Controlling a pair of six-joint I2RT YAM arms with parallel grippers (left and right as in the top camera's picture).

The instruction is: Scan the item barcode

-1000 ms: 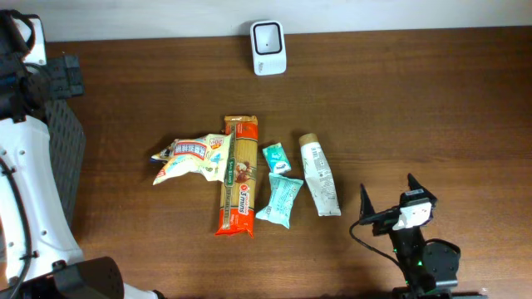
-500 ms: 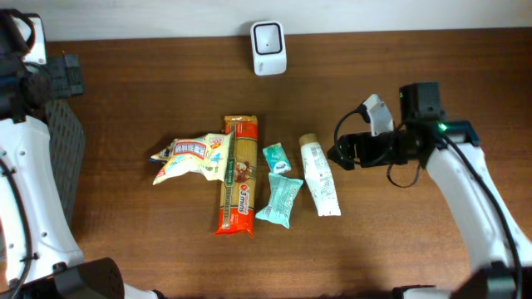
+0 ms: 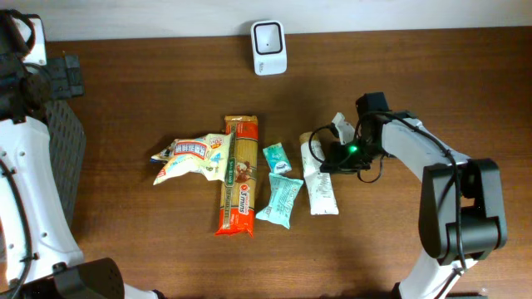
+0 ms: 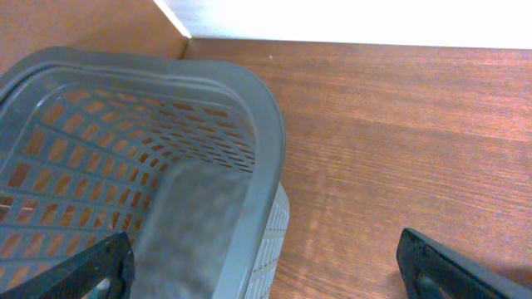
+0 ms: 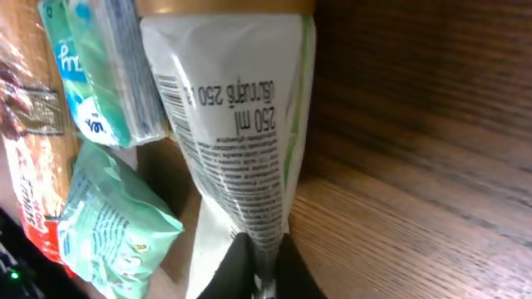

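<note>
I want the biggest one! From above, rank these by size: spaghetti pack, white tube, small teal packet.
1. spaghetti pack
2. white tube
3. small teal packet
Their sizes clearly differ, so there are no ties.

My white-shelled, black-jointed right arm (image 3: 416, 143): black right hand (image 5: 264, 267), looping black cable (image 3: 310, 148), green indicator light (image 3: 352, 150).

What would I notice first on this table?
The right end effector is pinching the white tube, which lies at the right end of a row of colourful packets in the middle of the table. Behind them, at the far edge, sits a small white scanner.
</note>
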